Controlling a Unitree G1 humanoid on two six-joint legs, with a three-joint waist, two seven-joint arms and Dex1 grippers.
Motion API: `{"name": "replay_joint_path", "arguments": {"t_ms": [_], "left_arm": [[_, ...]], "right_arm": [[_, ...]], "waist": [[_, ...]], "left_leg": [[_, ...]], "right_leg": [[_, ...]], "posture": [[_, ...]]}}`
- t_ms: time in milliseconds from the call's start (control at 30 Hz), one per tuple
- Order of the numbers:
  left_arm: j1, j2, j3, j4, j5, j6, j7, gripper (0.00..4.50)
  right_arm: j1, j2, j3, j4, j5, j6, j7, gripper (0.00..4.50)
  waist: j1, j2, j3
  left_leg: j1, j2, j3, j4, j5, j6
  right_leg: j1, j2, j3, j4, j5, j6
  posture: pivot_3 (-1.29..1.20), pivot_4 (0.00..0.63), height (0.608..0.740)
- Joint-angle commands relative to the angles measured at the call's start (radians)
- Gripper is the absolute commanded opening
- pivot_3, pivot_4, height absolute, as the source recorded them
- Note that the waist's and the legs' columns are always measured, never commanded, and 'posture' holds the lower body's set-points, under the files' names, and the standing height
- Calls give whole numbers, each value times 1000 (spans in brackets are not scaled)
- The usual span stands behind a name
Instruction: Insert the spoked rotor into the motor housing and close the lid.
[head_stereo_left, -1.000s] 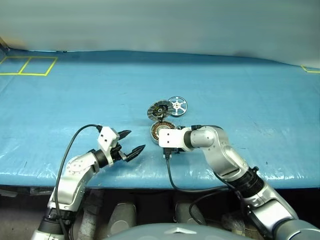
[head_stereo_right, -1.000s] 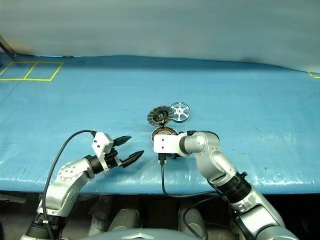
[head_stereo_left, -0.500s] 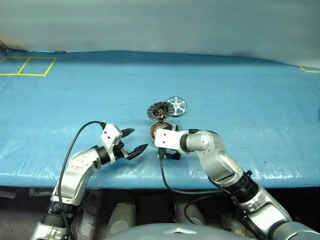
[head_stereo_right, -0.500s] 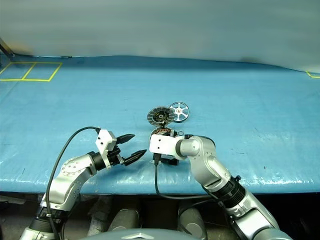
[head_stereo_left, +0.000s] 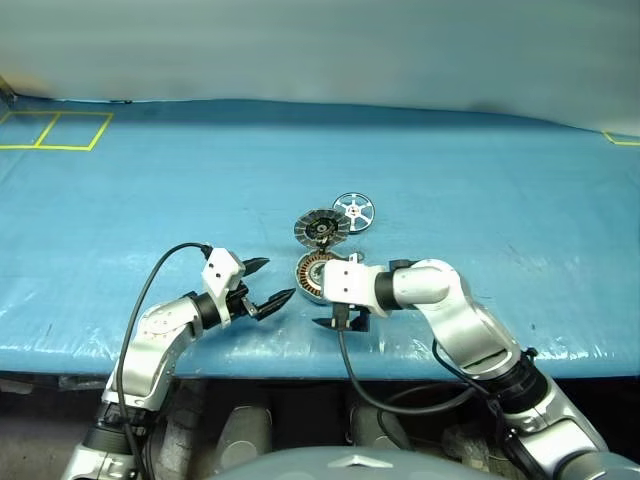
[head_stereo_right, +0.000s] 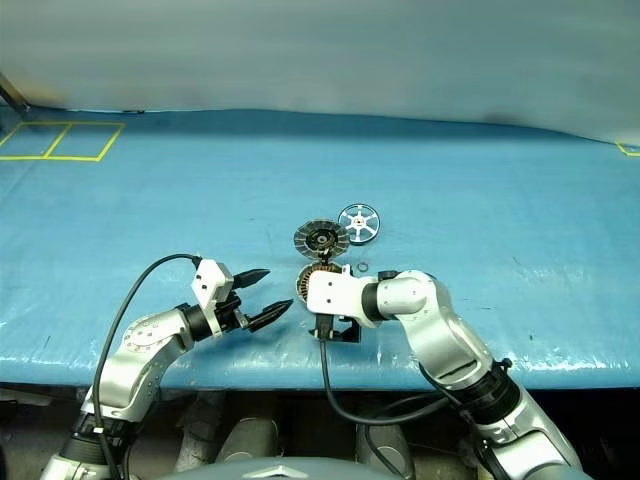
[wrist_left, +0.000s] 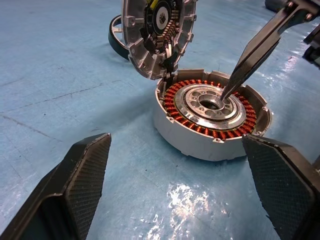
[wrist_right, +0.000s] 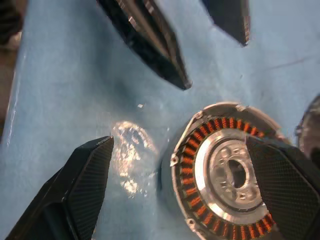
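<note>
Both my jaws are wide open, holding nothing. Motor housing (head_stereo_left: 312, 272) sits on the tabletop (head_stereo_left: 480, 200), lid (head_stereo_left: 320, 226) up, spoked rotor (head_stereo_left: 354, 211) lying behind.

Work surface: table (head_stereo_left: 480, 180) covered by a blue plastic sheet — wrinkled, glossy, with light glare near the front edge. Yellow tape rectangles (head_stereo_left: 55, 131) marked at far left corner. Behind — plain pale grey-green wall (head_stereo_left: 320, 45). Dark under front edge.

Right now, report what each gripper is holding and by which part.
Nothing is held. The left gripper and the right gripper are both open and empty; the motor housing sits on the table with its lid up.
</note>
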Motion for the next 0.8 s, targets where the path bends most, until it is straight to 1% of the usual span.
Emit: {"name": "replay_joint_path", "arguments": {"t_ms": [33, 100, 167, 267, 367, 433, 533, 700, 767, 800], "left_arm": [[2, 5, 6, -22, -9, -7, -13, 4500], [5, 8, 6, -24, -8, -10, -15, 4500], [4, 8, 7, -27, -10, -8, -18, 4500], [-2, 11, 2, -35, -18, -5, -36, 4500], [-16, 14, -8, -48, -33, 5, -65, 4500], [-24, 21, -15, -55, -40, 12, -89, 4500], [-37, 34, -29, -69, -62, 42, -135, 4500], [-62, 32, -60, -85, -65, 52, -164, 4500], [-69, 28, -64, -90, -65, 50, -162, 4500], [-71, 28, -64, -91, -65, 49, -161, 4500]], "right_arm": [[40, 23, -200, -41, 112, 8, -86, 4455], [79, 35, -297, -44, 156, 15, -141, 4455], [137, 32, -367, -43, 172, -2, -193, 4455], [241, 1, -411, -4, 136, -60, -279, 4455], [323, 32, -456, 25, 182, -73, -338, 4455], [348, 53, -460, 38, 206, -79, -362, 4455], [345, 81, -440, 84, 216, -105, -402, 4455], [290, 139, -380, 190, 224, -153, -447, 4455], [263, 153, -353, 229, 218, -173, -459, 4455], [252, 158, -343, 245, 217, -182, -463, 4455]], "waist": [[1, 0, 0], [2, 0, 0], [2, 0, 0], [2, 0, 0], [0, 0, 0], [-3, 0, 0], [-7, 1, 1], [-5, 1, 1], [-4, 1, 1], [-3, 1, 1]], "left_leg": [[0, 0, 0, 0, 0, 0], [0, 0, 0, 0, 0, 0], [0, 0, 0, 0, 0, 0], [0, 0, 0, -1, 0, 0], [0, 0, 1, -1, 0, 0], [1, 0, 2, -1, 0, 0], [2, 1, 3, 0, 0, 0], [2, 1, 4, 0, 0, 0], [2, 1, 4, 0, 0, 0], [2, 1, 4, 0, 0, 0]], "right_leg": [[0, 0, 0, 0, 0, 0], [0, 0, 0, 0, 0, 0], [0, 0, 0, 0, 0, 0], [0, 0, 0, 0, 0, 0], [0, 0, 1, 0, 0, 0], [0, 0, 1, 0, 0, 0], [0, 1, 3, 1, -3, 4], [0, 1, 4, 1, -5, 1], [0, 1, 4, 1, -4, 1], [0, 1, 4, 1, -3, 4]], "posture": [[0, 150, 740], [0, 150, 740], [0, 150, 740], [0, 150, 740], [0, 150, 740], [0, 150, 740], [0, 150, 740], [0, 150, 740], [0, 150, 740], [0, 150, 740]]}}
